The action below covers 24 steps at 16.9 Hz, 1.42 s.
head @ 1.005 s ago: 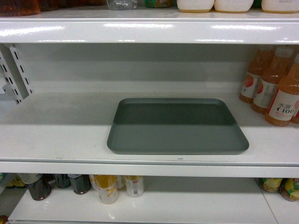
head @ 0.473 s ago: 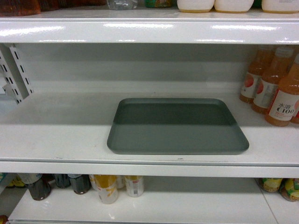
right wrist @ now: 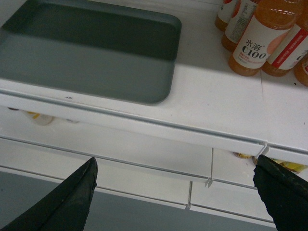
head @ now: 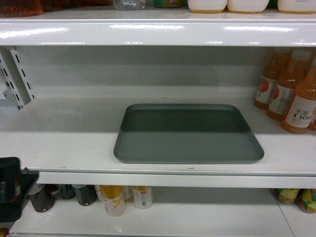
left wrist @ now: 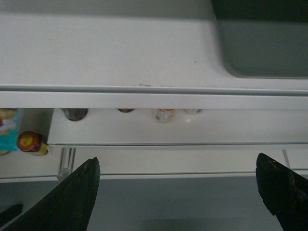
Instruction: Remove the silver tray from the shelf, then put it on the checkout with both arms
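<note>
Tray flat on shelf, near its front edge.
Both tools, left and right, spread wide and empty, below the shelf's front edge; bottles at right.

The left arm shows in the head view as a black block low at the left, below the front edge of the shelf. The left gripper stands with its jaws spread wide, in front of and below that edge. The right gripper is likewise spread wide and empty, below the same edge.
</note>
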### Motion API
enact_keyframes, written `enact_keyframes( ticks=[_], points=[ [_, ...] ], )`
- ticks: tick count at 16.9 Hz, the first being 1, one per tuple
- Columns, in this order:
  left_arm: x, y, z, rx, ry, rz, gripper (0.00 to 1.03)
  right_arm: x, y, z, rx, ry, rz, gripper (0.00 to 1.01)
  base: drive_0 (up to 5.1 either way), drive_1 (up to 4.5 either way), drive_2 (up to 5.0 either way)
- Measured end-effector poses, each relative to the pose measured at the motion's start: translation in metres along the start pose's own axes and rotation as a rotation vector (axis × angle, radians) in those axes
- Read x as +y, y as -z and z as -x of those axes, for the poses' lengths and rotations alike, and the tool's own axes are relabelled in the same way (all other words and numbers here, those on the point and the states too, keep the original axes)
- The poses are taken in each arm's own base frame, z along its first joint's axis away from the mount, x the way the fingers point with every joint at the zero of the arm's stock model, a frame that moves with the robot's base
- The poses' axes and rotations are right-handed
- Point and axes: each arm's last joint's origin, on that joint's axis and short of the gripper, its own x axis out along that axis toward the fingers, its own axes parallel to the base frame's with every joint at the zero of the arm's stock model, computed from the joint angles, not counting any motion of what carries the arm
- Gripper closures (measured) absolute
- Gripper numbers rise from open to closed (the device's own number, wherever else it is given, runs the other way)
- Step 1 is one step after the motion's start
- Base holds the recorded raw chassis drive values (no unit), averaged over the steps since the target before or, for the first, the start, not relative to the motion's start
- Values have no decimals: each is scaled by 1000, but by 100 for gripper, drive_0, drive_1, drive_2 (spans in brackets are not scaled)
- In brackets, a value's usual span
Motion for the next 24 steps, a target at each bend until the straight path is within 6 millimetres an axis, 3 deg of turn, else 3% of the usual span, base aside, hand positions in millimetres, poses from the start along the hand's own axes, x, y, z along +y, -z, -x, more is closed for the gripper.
enact_keyframes(
  ticks=[9, 17, 18, 19, 20, 21, 24],
  points=[
    [-13, -14, -49, 58, 44, 26, 5, -12, -15, -46, 70, 0, -75, 3, 0, 0, 0],
    [-21, -20, -70, 74, 55, 20, 5, -16, -23, -65, 70, 12, -87, 3, 0, 0, 0],
    [-29, -27, -97, 97, 65, 12, 5, -20, -33, -85, 67, 19, -106, 3, 0, 0, 0],
    [-53, -48, -148, 128, 87, 4, 5, -27, -40, -135, 116, 36, -129, 3, 0, 0, 0],
    [-70, -58, -172, 142, 112, -5, 5, -21, -49, -161, 117, 30, -123, 3, 0, 0, 0],
    [-74, -48, -198, 191, 102, -5, 5, -8, -44, -185, 153, 17, -119, 3, 0, 0, 0],
    [-75, -57, -214, 184, 95, 7, 5, -7, -40, -208, 190, 26, -133, 3, 0, 0, 0]
  ],
)
